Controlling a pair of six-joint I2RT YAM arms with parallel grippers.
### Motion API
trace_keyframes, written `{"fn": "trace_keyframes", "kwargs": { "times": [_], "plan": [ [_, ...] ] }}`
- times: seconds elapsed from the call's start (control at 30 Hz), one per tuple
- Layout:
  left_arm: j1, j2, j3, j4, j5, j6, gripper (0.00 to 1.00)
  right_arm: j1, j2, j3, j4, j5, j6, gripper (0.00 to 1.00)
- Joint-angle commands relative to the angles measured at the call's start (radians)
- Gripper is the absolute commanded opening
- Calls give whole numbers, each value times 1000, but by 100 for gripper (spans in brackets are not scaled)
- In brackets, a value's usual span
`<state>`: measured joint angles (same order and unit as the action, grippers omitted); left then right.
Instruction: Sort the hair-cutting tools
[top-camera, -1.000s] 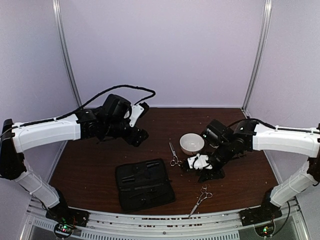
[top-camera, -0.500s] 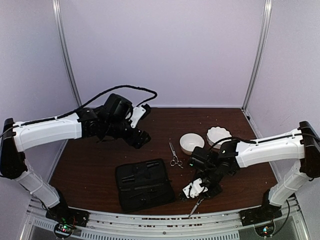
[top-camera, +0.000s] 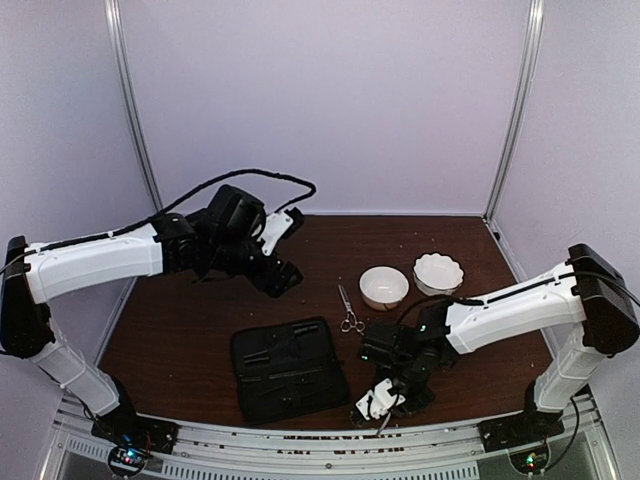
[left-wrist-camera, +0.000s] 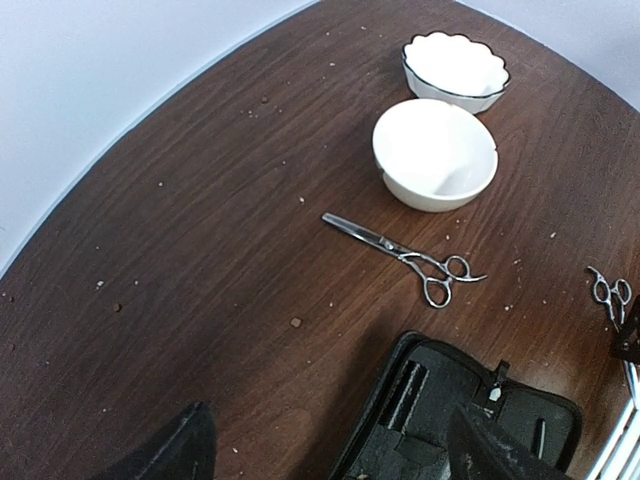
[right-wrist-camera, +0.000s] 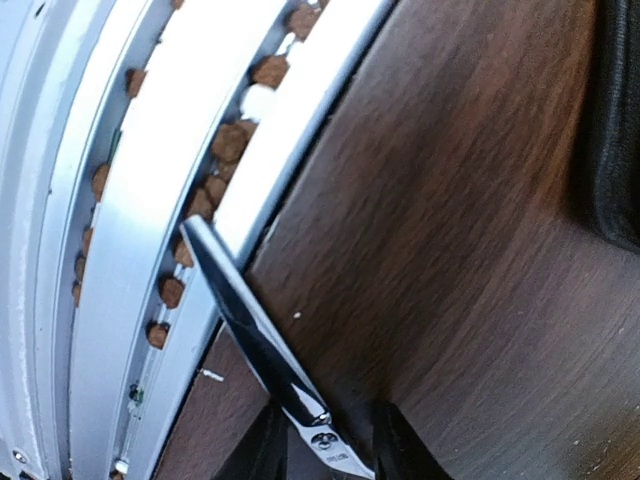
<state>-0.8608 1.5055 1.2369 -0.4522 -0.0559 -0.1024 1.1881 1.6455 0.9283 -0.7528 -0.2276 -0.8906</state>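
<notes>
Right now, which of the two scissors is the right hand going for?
The scissors at the near edge, with the blade tip sticking out over the metal rail. The other scissors lie farther in, beside the plain white bowl.

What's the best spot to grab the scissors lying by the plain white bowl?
Probably grip the scissors at the narrow neck between blades and rings, coming straight down from above: they lie flat and closed on the table.
</notes>
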Motion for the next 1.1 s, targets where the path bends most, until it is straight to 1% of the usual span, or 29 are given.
{"fn": "trace_keyframes", "kwargs": {
  "times": [0.0, 0.13, 0.23, 0.33, 0.53, 0.63, 0.77, 0.87, 1.07],
  "plan": [
    [0, 12, 35, -1, -1, 20, 83, 5, 68, 33, 67, 104, 106, 28],
    [0, 18, 35, -6, 0, 25, 83, -11, 65, 35, 73, 107, 88, 22],
    [0, 24, 42, -10, 10, 27, 83, -47, 80, 52, 67, 103, 87, 20],
    [0, 28, 40, -10, 1, 29, 83, -93, 92, 81, 48, 64, 96, 20],
    [0, 32, 48, -16, 11, 33, 83, -116, 60, 73, 29, 28, 113, 32],
    [1, 34, 45, -17, 6, 38, 83, -119, 38, 46, 24, 33, 127, 36],
    [0, 36, 49, -17, 21, 38, 83, -140, 32, 32, 17, 39, 150, 36],
    [1, 39, 49, -19, 25, 38, 83, -166, 38, 34, -1, 15, 160, 36],
    [0, 37, 51, -23, 22, 38, 83, -170, 56, 35, -28, 31, 186, 34]
  ]
}}
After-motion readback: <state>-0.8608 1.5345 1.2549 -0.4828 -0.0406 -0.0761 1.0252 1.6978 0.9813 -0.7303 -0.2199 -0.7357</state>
